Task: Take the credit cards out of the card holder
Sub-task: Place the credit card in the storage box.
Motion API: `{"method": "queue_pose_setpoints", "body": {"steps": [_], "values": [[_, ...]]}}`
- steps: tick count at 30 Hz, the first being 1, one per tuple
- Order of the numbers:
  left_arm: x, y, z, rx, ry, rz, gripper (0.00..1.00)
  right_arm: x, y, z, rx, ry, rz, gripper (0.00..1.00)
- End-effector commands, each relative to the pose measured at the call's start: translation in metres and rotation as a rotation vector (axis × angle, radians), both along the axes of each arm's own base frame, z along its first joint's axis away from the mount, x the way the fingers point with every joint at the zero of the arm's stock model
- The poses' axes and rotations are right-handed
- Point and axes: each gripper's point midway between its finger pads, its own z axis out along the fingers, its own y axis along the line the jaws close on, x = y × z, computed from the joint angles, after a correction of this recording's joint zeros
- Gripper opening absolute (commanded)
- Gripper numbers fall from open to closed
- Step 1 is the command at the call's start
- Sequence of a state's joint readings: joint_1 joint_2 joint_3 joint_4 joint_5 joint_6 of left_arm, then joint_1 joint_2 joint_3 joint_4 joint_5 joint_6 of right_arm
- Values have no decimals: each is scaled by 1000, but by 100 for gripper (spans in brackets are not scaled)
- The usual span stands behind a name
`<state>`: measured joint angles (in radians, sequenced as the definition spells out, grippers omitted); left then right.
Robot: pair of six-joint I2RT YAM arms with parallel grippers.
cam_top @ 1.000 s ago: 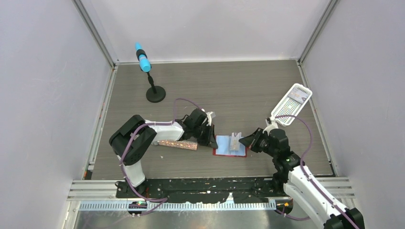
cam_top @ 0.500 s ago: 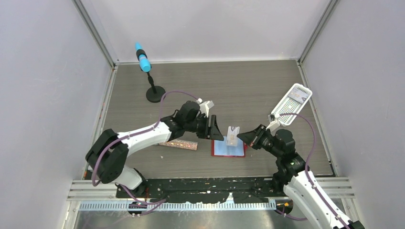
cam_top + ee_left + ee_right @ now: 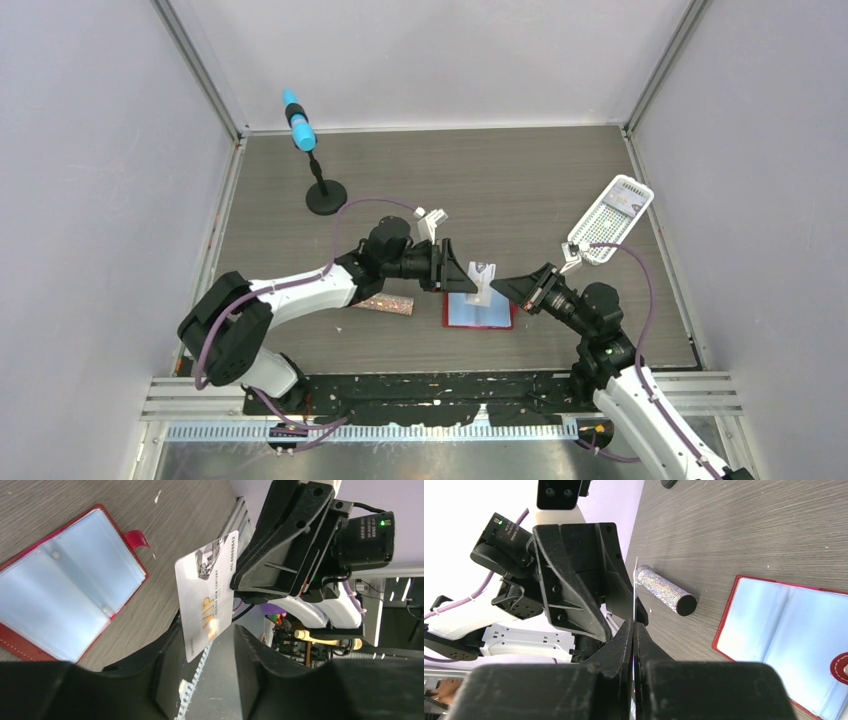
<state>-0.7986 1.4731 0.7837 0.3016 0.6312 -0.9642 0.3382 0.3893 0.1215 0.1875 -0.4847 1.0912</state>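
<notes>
A dark wood-grain table (image 3: 520, 170) lay boxed in by plain pale walls (image 3: 430, 60) behind and on both sides, metal posts (image 3: 202, 70) rising from its far corners.

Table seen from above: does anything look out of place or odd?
Only a white card, hanging in the air over the open red wallet, pinched by the right gripper, with the left gripper open beside it. Nothing looks spilled or broken.

Card holder (image 3: 65, 605): red cover, white stitching, light blue pockets. Credit card (image 3: 207, 595): silver-white, gold lettering. Tube (image 3: 664, 587): pink-silver glitter. Surface (image 3: 500, 180): dark grey wood grain. Basket (image 3: 598, 235): white, perforated.
</notes>
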Motion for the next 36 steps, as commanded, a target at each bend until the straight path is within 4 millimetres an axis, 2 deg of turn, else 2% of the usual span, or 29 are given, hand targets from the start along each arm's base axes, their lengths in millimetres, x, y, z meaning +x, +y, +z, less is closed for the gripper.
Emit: {"method": "queue_pose_setpoints", "body": {"steps": [1, 6, 9, 10, 13, 14, 15, 18, 19, 23, 26, 30, 36], "values": [[-6, -10, 22, -139, -9, -50, 37, -4, 3, 17, 60, -61, 27, 5], [-8, -10, 19, -146, 1, -56, 14, -7, 6, 19, 45, -96, 62, 6], [-11, -9, 20, -149, -1, -68, 1, -12, 9, 19, 9, -124, 107, 15], [-12, -8, 19, -147, 1, -71, 0, -12, 10, 21, -20, -157, 116, 17], [-18, -3, 16, -133, -11, -90, 0, -18, 11, 14, -114, -168, 167, 25], [-21, -1, 14, -122, -12, -101, 0, -18, 11, 20, -150, -214, 182, 26], [-24, 2, 12, -109, -16, -114, 0, -23, 12, 16, -169, -202, 216, 28], [-36, 10, 7, -76, -37, -172, 0, -31, 14, 23, -229, -257, 296, 33], [-41, 13, 5, -65, -37, -189, 0, -37, 14, 17, -256, -251, 329, 34], [-58, 26, -1, -26, -47, -260, 0, -44, 13, 19, -328, -264, 395, 39], [-71, 36, -4, 22, -59, -309, 0, -46, 14, 25, -341, -267, 434, 44], [-78, 41, 0, 44, -86, -347, 0, -46, 18, 26, -339, -257, 482, 51], [-82, 40, 7, 19, -91, -375, 0, -49, 26, 26, -291, -255, 562, 52]]}}
